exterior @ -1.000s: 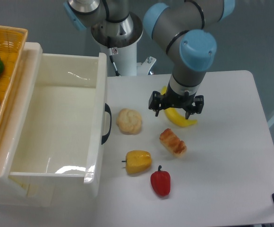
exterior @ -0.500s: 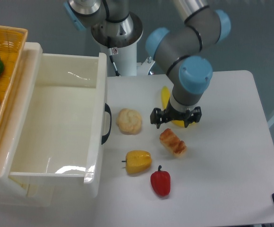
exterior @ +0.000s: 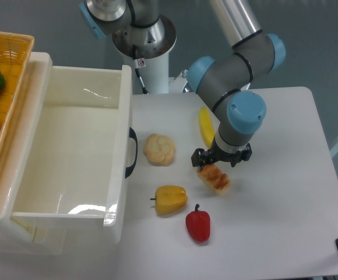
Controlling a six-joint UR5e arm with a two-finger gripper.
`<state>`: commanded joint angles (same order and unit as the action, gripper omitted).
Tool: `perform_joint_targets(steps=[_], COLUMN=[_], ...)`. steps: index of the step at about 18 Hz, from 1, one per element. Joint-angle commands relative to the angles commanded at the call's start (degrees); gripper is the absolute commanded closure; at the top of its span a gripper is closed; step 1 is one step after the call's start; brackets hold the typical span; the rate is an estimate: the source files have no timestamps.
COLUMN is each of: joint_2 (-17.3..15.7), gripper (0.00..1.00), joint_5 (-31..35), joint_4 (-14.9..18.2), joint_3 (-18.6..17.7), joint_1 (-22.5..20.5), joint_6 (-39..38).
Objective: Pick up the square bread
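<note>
The square bread (exterior: 214, 177) lies slantwise, directly beneath the gripper (exterior: 221, 163), whose fingers are spread over its upper end.

Gripper (exterior: 220, 161) seen directly over square bread (exterior: 214, 177), jaws spread, fingertips at its upper end. Round bun (exterior: 159, 149) left, yellow pepper (exterior: 171, 199) and red pepper (exterior: 198, 224) below, banana (exterior: 206, 126) behind.
</note>
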<state>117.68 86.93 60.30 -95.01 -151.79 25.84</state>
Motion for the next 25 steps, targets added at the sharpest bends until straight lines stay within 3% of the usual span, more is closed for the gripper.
perform_joint_targets(steps=[18,25], joint_2=[2.38,2.55], gripper=[0.0,0.23], joint_5=[-0.79,-0.7], joint_4=[-0.54,-0.54], joint_3=[0.09,0.09], joint_1=[0.26,0.96], joint_6=[-3.78,-4.22])
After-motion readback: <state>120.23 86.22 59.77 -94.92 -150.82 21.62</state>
